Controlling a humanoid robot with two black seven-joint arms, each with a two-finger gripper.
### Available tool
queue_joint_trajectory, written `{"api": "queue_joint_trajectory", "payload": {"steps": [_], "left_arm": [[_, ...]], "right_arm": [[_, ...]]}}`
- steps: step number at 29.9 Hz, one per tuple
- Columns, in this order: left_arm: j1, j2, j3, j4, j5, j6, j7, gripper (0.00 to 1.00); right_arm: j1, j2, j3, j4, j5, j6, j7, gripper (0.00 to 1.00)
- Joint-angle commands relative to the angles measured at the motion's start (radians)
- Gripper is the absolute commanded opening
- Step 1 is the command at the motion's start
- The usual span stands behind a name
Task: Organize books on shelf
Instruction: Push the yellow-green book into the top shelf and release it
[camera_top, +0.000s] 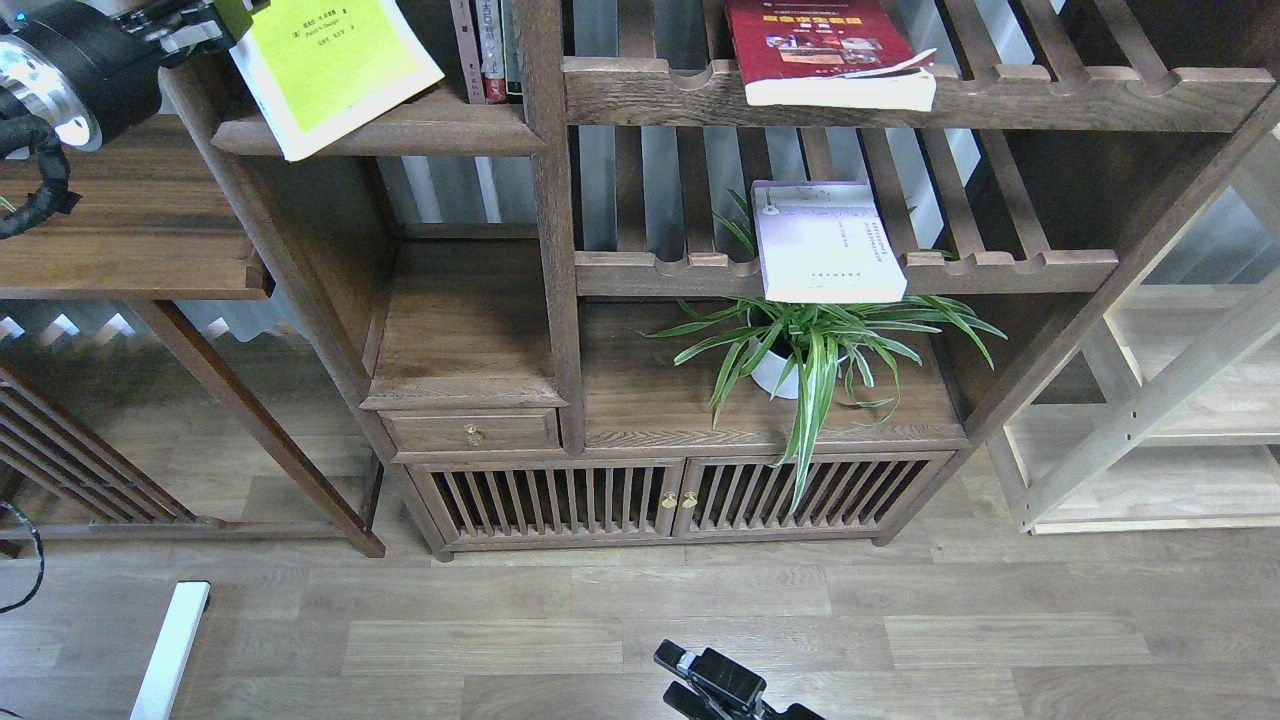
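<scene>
The yellow-green book (335, 70) sits at the upper left of the frame, a large thin paperback with a bright lime cover, a white border and a few lines of small black print near its top. It lies tilted, its lower corner jutting past the thick moulded front edge of the shelf (420, 135), a solid dark brown board in the narrow left bay of the bookcase. Just right of it stand a few narrow upright spines (488, 50) against the bay's post.

The left gripper (205, 18) reaches in from the upper left corner, a black cylindrical wrist with a silver ring; its fingers meet the book's upper left corner and clamp it.

The red book (815, 45) lies flat at upper centre on a slatted rack, its glossy cover carrying small photos, its white page block facing forward with the top cover curling up slightly. The pale lavender-white book (825, 240) rests flat on the slatted rack below, overhanging the notched front rail, directly above a spider plant (815, 355) with striped green leaves in a white pot.

The right gripper (715, 685) shows at the bottom centre over the grey-brown plank floor (1000, 630), dark and partly cropped, so its opening cannot be judged.
</scene>
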Motion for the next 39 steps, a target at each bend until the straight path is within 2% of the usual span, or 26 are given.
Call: {"api": "queue_joint_trajectory", "payload": {"steps": [1, 4, 8, 17, 30, 39], "left_arm": [[-0.039, -0.003, 0.0, 0.031, 0.001, 0.004, 0.001, 0.04], [-0.083, -0.017, 0.004, 0.062, 0.001, 0.007, 0.001, 0.03], [-0.134, -0.066, 0.013, 0.073, 0.002, 0.058, 0.001, 0.03], [-0.151, -0.132, 0.046, 0.12, 0.1, 0.069, 0.001, 0.03], [-0.223, -0.104, 0.073, 0.166, 0.136, 0.06, 0.001, 0.04], [-0.214, -0.073, 0.101, 0.18, 0.171, 0.053, 0.001, 0.04]], "right_arm": [[-0.002, 0.0, -0.021, 0.002, 0.011, 0.0, 0.0, 0.81], [-0.008, 0.0, -0.027, 0.002, 0.025, 0.0, 0.0, 0.81], [-0.019, 0.0, -0.027, 0.002, 0.039, 0.0, -0.001, 0.81], [-0.022, -0.025, -0.042, 0.021, 0.114, 0.0, -0.005, 0.81], [-0.011, -0.04, -0.055, 0.032, 0.135, 0.0, -0.005, 0.82], [-0.022, -0.081, -0.056, 0.045, 0.2, 0.0, -0.012, 0.82]]}}
